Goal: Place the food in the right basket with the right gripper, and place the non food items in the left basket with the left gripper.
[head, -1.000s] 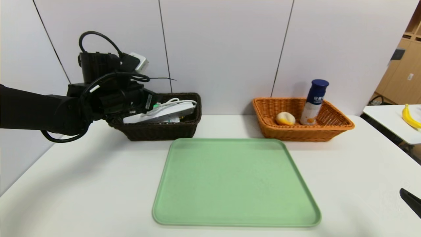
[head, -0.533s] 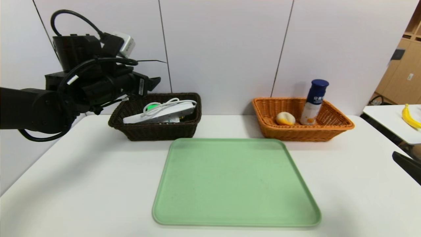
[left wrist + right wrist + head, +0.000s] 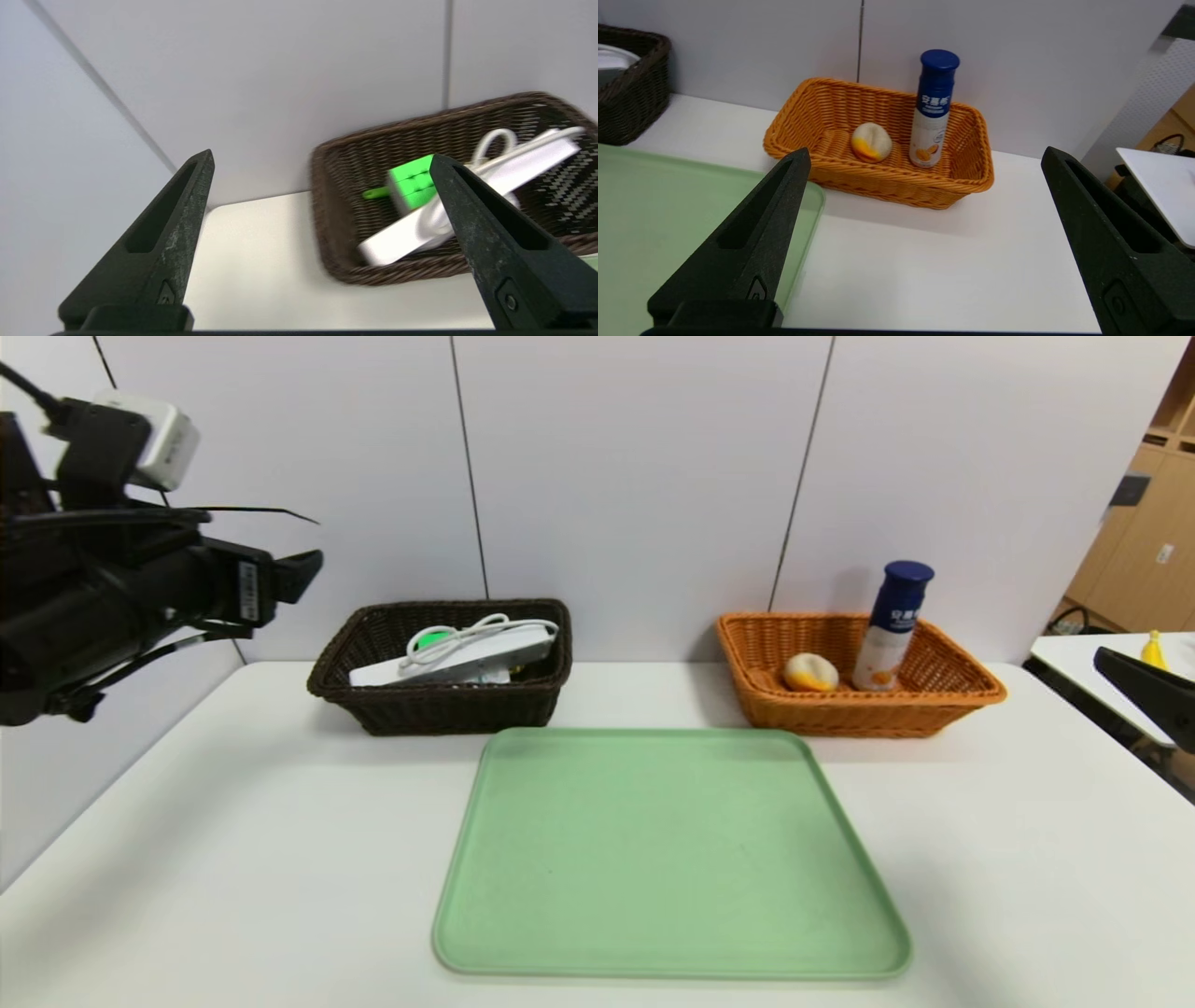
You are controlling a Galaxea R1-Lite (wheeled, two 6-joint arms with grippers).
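Observation:
The dark brown left basket (image 3: pixel 439 711) holds the white power strip (image 3: pixel 467 658) with its coiled cord, lying over a green puzzle cube (image 3: pixel 411 182) and a green handle (image 3: pixel 373 192). My left gripper (image 3: pixel 321 158) hangs open and empty, high and to the left of that basket, at the far left in the head view (image 3: pixel 289 574). The orange-tan right basket (image 3: pixel 840 719) contains the upright white bottle (image 3: pixel 892 625) with a blue cap and the small bun (image 3: pixel 809 672). My right gripper (image 3: pixel 925 155) is open and empty, in front of and to the right of that basket.
A bare green tray (image 3: pixel 667 859) lies on the white table in front of both baskets. A side table (image 3: pixel 1102 681) at the right carries a yellow banana (image 3: pixel 1156 649). The wall stands right behind the baskets.
My left arm has lifted out of the dark basket and swung up and to the left, its jaws widening. The right gripper has risen at the right edge.

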